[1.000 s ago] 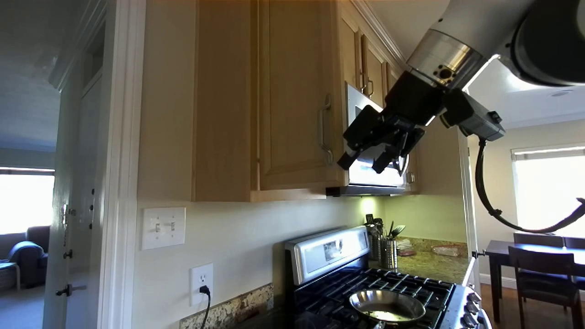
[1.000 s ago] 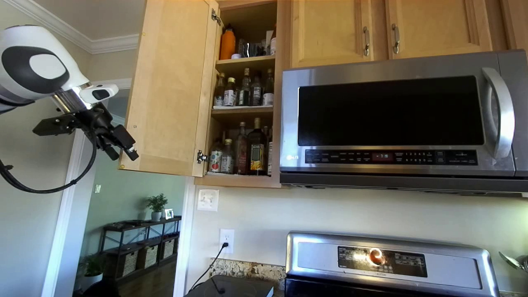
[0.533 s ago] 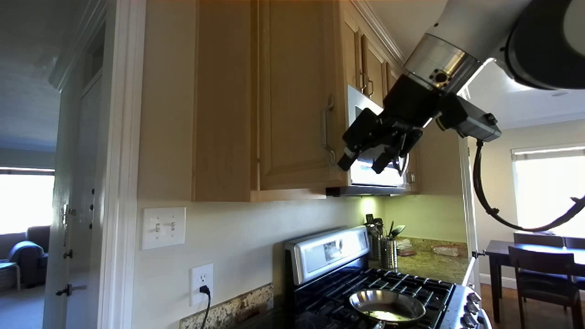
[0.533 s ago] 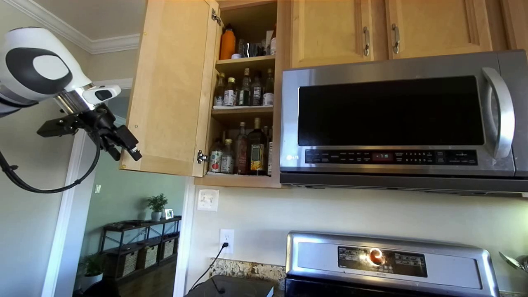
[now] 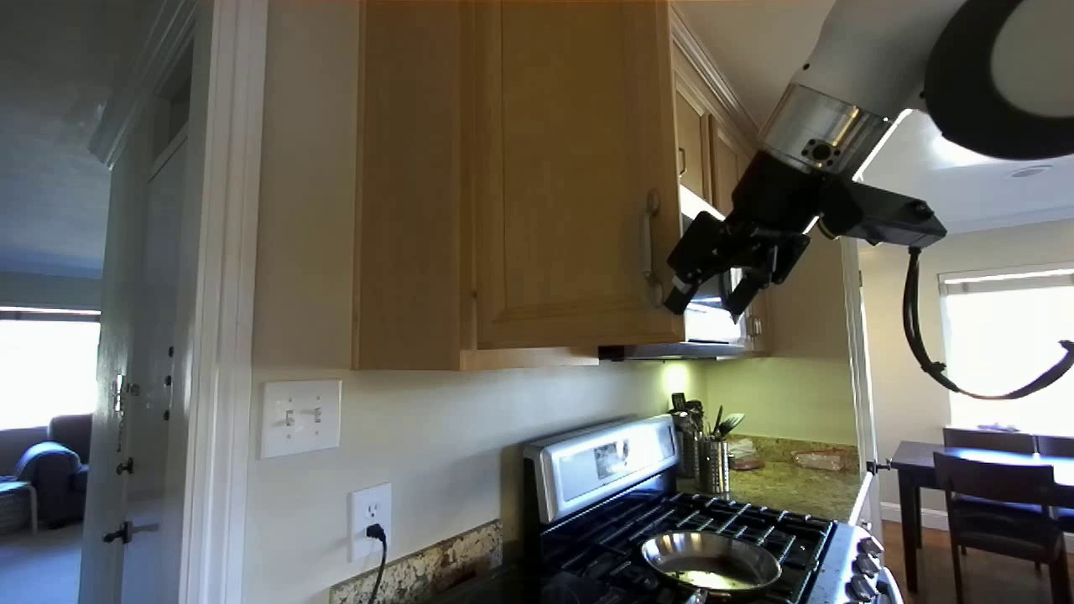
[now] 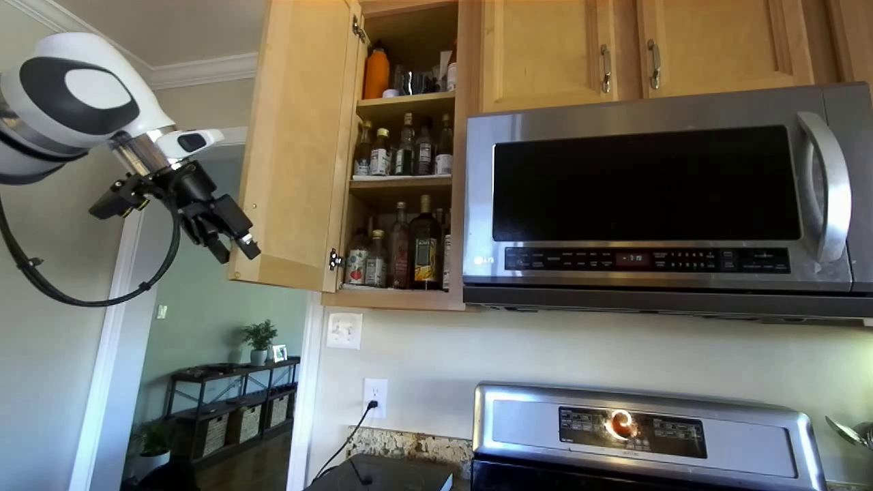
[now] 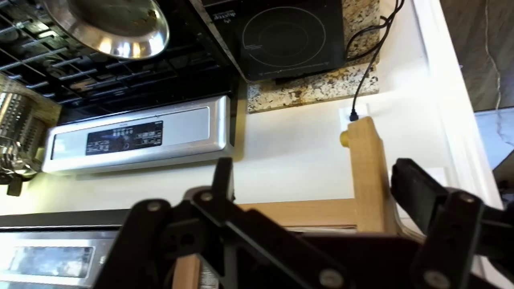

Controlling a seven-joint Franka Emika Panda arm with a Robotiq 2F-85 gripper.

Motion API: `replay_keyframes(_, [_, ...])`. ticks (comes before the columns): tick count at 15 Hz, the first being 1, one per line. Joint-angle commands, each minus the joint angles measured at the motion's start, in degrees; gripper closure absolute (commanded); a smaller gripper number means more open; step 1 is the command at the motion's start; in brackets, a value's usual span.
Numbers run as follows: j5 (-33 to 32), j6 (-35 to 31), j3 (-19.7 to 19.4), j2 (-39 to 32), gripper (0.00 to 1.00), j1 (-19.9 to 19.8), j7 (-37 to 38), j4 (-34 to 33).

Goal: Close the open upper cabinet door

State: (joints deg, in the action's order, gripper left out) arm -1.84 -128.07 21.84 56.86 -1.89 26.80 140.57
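Note:
The upper cabinet door (image 5: pixel 570 168) stands open, its outer panel and silver bar handle (image 5: pixel 648 243) facing an exterior view. Its plain inner face (image 6: pixel 293 150) shows in an exterior view, beside the open shelves. My gripper (image 5: pixel 705 306) is at the lower corner of the door's free edge, also seen in an exterior view (image 6: pixel 237 254). In the wrist view my gripper (image 7: pixel 313 172) is open, with the door's edge (image 7: pixel 367 176) between its fingers. The edge is much nearer the right finger; whether they touch is unclear. The handle partly shows in the wrist view.
Bottles (image 6: pixel 423 245) stand on the cabinet shelves. The microwave (image 6: pixel 648 191) is beside the cabinet, with shorter closed doors (image 6: pixel 545 54) above it. Below are the stove (image 5: pixel 621 470), a pan (image 5: pixel 711 560) and a black cooktop (image 7: pixel 285 38). A cable hangs from the arm.
The door has swung partway toward its cabinet, its free edge moving right in both exterior views. My gripper has moved right along with it, still open.

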Motion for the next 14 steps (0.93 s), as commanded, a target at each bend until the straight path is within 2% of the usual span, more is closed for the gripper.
replay_keyframes(1, [-2.44,0.21,-4.49,-0.02,0.0,-4.36,-0.84,-0.22])
replay_keyframes(5, [-4.76,1.29,-7.49,-0.98,0.0,-9.57,-0.3,-1.18])
replay_keyframes(8, [-7.83,6.08,-6.81,-0.16,0.0,-12.34,-0.65,-1.21])
replay_keyframes(11, [-10.2,15.46,-6.17,0.31,0.0,-10.41,-3.61,-1.17])
replay_keyframes(14, [-9.11,23.82,-6.48,1.18,0.0,-5.19,-8.59,-0.56])
